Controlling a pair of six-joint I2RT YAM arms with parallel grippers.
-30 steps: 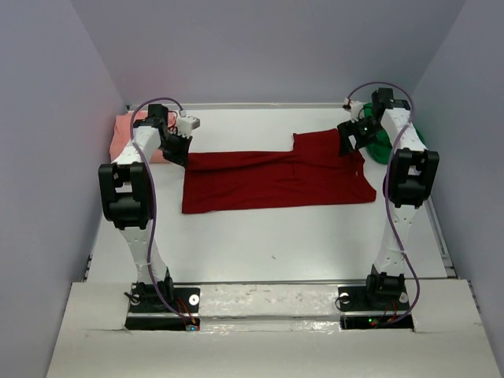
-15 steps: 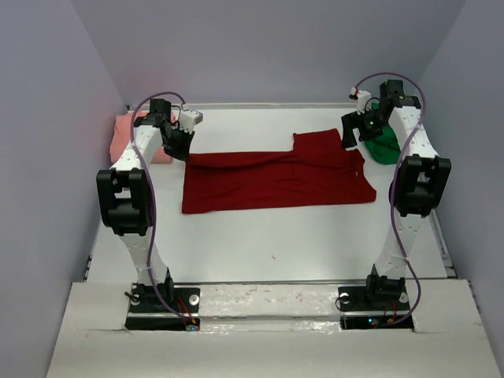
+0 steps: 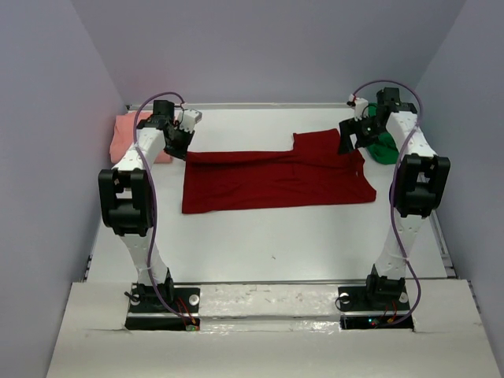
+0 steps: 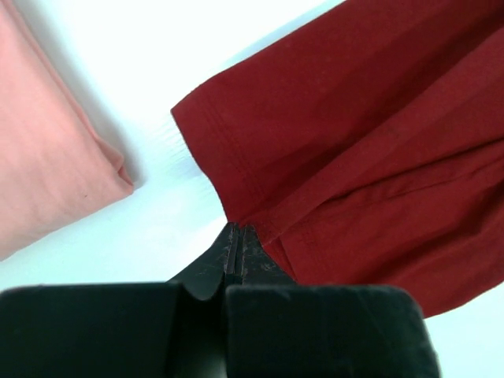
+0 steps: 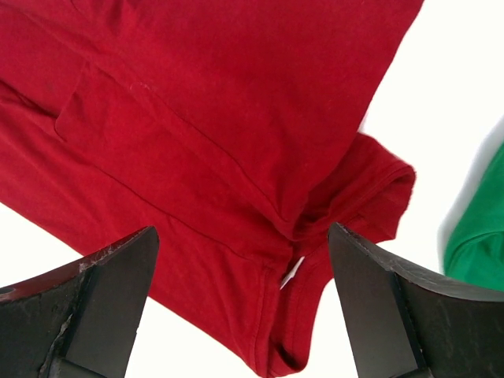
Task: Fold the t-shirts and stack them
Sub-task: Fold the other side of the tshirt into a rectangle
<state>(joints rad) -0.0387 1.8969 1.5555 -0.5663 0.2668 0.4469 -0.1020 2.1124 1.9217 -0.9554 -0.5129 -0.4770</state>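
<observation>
Two matching arms, left arm [image 3: 142, 151] and right arm [image 3: 413, 142]: slim white tube links joined by chunky black boxy joint housings [image 3: 124, 201], each arm bolted to a flat black base plate [image 3: 161, 303], and the right one shows a tiny green light [image 3: 370, 321]. A thin purple cable [image 3: 151, 228] loops loosely along each arm from base up to wrist, with a small white block [image 3: 189, 120] by each wrist. The left hand [image 4: 238, 235] has narrow matte black fingertips under a wide black blocky body, while the right hand [image 5: 240, 236] has two thick black wedge-shaped fingers [image 5: 102, 299] with scuffed, greyish edges.
</observation>
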